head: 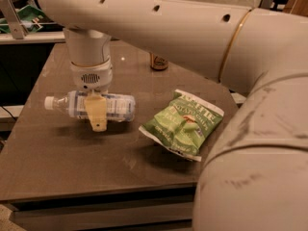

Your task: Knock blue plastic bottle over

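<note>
The blue plastic bottle (118, 107) lies on its side on the dark table (72, 162), left of centre, with its white cap pointing left. My gripper (96, 113) hangs straight down over the middle of the bottle, and its tan tip crosses in front of the label. The white wrist above it hides the bottle's far side.
A green chip bag (185, 124) lies to the right of the bottle. A short tan drink can (159, 61) stands at the back of the table, partly behind my arm. My big white arm fills the right and top of the view. A shelf edge runs along the back left.
</note>
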Motion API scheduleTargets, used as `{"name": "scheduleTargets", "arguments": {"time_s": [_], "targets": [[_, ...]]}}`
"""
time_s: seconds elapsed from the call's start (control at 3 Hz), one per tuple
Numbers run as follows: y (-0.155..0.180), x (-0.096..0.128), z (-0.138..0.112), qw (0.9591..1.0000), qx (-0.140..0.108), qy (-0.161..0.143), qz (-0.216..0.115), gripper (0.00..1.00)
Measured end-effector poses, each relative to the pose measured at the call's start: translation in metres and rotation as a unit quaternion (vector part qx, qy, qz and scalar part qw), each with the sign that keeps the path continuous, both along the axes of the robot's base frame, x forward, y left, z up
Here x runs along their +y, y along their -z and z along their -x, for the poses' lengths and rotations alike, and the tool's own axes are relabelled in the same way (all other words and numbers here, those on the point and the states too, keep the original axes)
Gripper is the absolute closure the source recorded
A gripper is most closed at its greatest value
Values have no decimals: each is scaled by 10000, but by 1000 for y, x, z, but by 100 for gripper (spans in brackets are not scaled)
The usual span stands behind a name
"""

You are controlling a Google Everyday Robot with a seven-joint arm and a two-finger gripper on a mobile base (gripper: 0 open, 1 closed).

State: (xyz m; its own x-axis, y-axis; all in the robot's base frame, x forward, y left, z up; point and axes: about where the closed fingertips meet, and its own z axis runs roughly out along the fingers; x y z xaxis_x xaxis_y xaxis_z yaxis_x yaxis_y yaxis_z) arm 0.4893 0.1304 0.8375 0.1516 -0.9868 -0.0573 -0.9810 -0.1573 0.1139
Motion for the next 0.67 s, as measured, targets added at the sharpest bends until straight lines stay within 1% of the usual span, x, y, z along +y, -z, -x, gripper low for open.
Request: {"name": "scheduleTargets", "arguments": {"time_s": [0.33,0.67], "targets": [[-4,2,-2,9998,-90,104,-107,13],[-7,8,-5,9994,-159,175,-235,0]]}}
